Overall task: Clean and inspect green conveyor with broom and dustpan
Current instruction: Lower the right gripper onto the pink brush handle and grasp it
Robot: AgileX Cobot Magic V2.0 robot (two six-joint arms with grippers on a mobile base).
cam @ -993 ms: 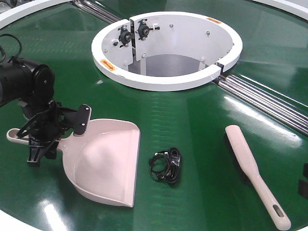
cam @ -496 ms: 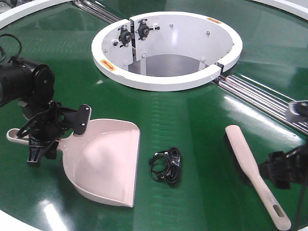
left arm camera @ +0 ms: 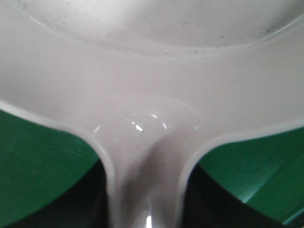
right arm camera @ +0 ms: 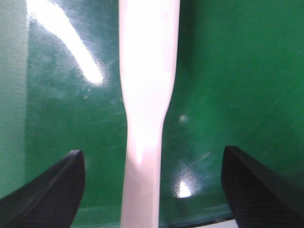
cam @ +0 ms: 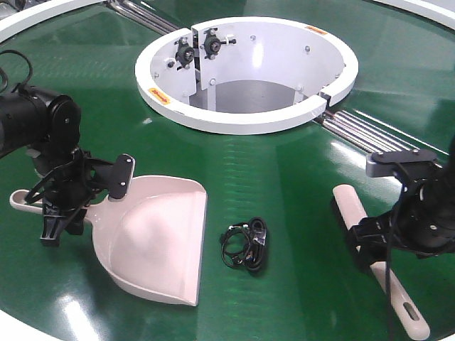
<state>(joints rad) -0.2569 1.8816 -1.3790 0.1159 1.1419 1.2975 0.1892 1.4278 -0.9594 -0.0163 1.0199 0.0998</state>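
Note:
The beige-pink dustpan (cam: 160, 238) lies on the green conveyor (cam: 284, 177) at the front left. My left gripper (cam: 67, 206) is shut on its handle, and in the left wrist view the handle (left arm camera: 145, 190) runs between two dark fingers into the scoop. The broom (cam: 353, 213) lies at the front right, handle toward the front edge. My right gripper (cam: 378, 245) hovers over the handle, open. In the right wrist view its fingers stand well apart on either side of the broom's handle (right arm camera: 145, 118), not touching it.
A small black tangle of cable (cam: 245, 245) lies on the belt between dustpan and broom. The white ring-shaped housing (cam: 242, 121) stands behind them. Silver rods (cam: 384, 145) run back right, and the belt's white rim (cam: 21, 328) curves along the front.
The right arm has come in from the right edge and moved left over the broom's handle. The left arm and the dustpan have stayed still.

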